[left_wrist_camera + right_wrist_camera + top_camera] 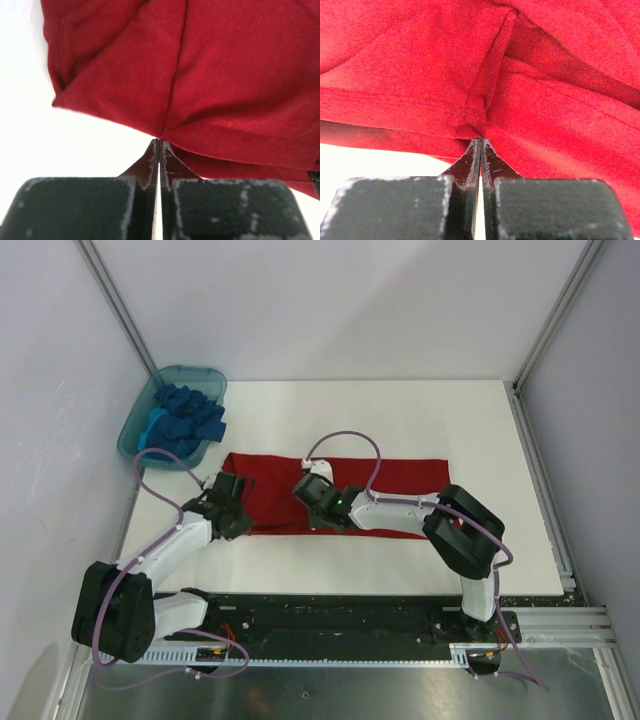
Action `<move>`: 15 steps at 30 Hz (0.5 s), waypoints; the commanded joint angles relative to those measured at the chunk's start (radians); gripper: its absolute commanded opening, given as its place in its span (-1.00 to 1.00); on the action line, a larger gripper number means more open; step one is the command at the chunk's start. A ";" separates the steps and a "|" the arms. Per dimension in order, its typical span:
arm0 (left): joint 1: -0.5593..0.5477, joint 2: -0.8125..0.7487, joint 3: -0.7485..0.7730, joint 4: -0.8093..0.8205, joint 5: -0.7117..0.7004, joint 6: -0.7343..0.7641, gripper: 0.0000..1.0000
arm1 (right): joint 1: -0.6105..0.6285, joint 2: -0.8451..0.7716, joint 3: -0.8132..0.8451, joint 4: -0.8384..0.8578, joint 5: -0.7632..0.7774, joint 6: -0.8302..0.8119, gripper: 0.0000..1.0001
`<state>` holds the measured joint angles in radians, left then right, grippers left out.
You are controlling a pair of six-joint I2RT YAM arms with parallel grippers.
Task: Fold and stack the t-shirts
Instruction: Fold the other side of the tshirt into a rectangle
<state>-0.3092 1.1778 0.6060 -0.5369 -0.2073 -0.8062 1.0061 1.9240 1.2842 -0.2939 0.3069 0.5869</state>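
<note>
The red t-shirt (390, 485) lies folded into a long band across the middle of the white table. My left gripper (232, 502) is shut on the red shirt's near-left edge; in the left wrist view the cloth (200, 75) peaks at the closed fingertips (159, 145). My right gripper (312, 502) is shut on the shirt's near edge toward the middle; in the right wrist view the red cloth (420, 75) bunches into a pleat at the closed fingertips (480, 142). Blue t-shirts (190, 412) lie crumpled in the teal tub.
The translucent teal plastic tub (134, 432) stands at the far left corner, next to the left wall. Metal frame rails run along the right edge (540, 480) and the near edge of the table.
</note>
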 commanded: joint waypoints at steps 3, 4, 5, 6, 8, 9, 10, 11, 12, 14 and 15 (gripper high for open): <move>0.005 -0.026 0.066 0.004 -0.050 0.076 -1.00 | 0.018 -0.095 -0.081 0.041 0.061 0.076 -1.00; 0.005 -0.023 0.072 0.005 -0.052 0.086 -1.00 | 0.022 -0.101 -0.089 0.054 0.062 0.078 -1.00; 0.005 -0.018 0.079 0.005 -0.053 0.095 -1.00 | 0.026 -0.103 -0.096 0.066 0.062 0.079 -1.00; 0.005 -0.013 0.084 0.005 -0.053 0.103 -1.00 | 0.028 -0.104 -0.100 0.073 0.060 0.080 -1.00; 0.005 -0.002 0.093 0.005 -0.053 0.117 -1.00 | 0.029 -0.100 -0.102 0.082 0.055 0.083 -1.00; 0.005 0.004 0.098 0.005 -0.055 0.125 -1.00 | 0.028 -0.100 -0.102 0.085 0.054 0.083 -1.00; 0.005 0.011 0.107 0.006 -0.057 0.133 -1.00 | 0.026 -0.102 -0.102 0.088 0.055 0.083 -1.00; 0.005 0.016 0.115 0.005 -0.062 0.140 -1.00 | 0.025 -0.106 -0.103 0.090 0.060 0.083 -1.00; 0.005 0.019 0.124 0.006 -0.069 0.147 -1.00 | 0.022 -0.112 -0.102 0.090 0.064 0.080 -1.00; 0.005 0.025 0.144 0.005 -0.084 0.161 -1.00 | 0.016 -0.130 -0.103 0.094 0.075 0.073 -1.00; 0.005 0.031 0.157 0.005 -0.092 0.169 -1.00 | 0.012 -0.140 -0.103 0.099 0.078 0.068 -1.00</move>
<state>-0.3092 1.1988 0.6914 -0.5419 -0.2371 -0.6952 1.0275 1.8591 1.1854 -0.2310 0.3344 0.6548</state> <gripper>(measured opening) 0.004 0.009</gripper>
